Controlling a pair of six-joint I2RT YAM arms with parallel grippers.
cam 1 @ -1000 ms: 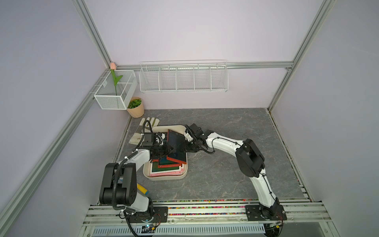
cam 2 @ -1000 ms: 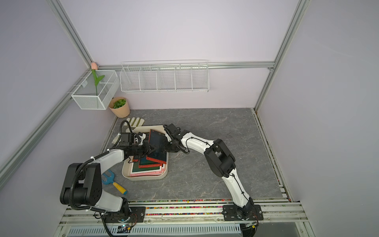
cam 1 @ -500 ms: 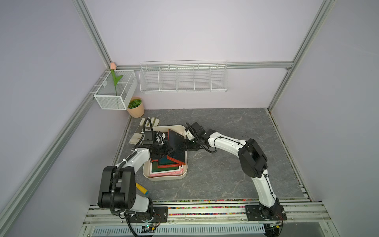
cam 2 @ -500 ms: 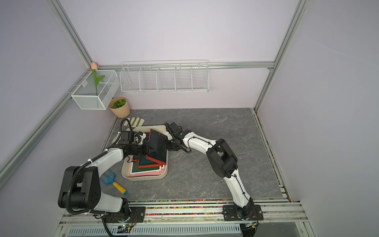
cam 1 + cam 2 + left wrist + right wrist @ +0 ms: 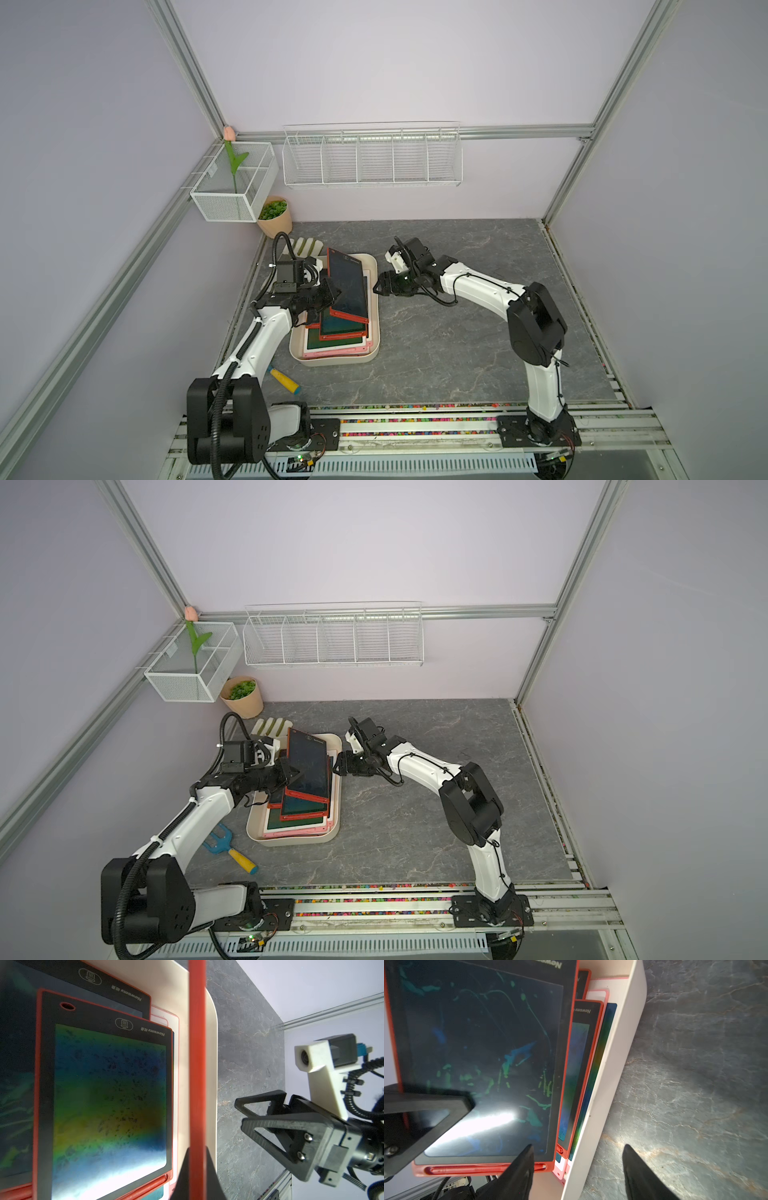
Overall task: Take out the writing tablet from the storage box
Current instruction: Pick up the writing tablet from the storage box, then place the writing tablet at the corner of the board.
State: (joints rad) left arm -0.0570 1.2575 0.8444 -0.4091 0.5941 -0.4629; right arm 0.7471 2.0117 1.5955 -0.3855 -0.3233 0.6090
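Observation:
A red-framed writing tablet [image 5: 348, 291] [image 5: 309, 771] hangs tilted above the cream storage box [image 5: 332, 360] [image 5: 291, 840]. My left gripper [image 5: 332, 293] [image 5: 293, 777] is shut on its left edge. In the left wrist view the tablet's red edge [image 5: 197, 1053] runs straight between the jaws of the left gripper [image 5: 197, 1159]. My right gripper [image 5: 378, 286] [image 5: 337, 766] [image 5: 239, 1112] is open and holds nothing. It hovers at the box's right wall [image 5: 612, 1064], just off the tablet's right edge. In the right wrist view the right gripper [image 5: 577, 1147] straddles that wall, and the tablet's dark screen [image 5: 477, 1053] fills the left part of the frame.
Several more tablets [image 5: 336, 332] lie stacked in the box. A blue and yellow toy rake [image 5: 232, 852] lies on the floor by the left arm. A potted plant [image 5: 273, 216], a mesh basket [image 5: 235, 187] and a wire rack [image 5: 372, 158] sit along the back wall.
My left gripper has closed fully on the tablet's edge. The right gripper's jaws have opened wider off the tablet, and the right arm has drawn slightly back to the right.

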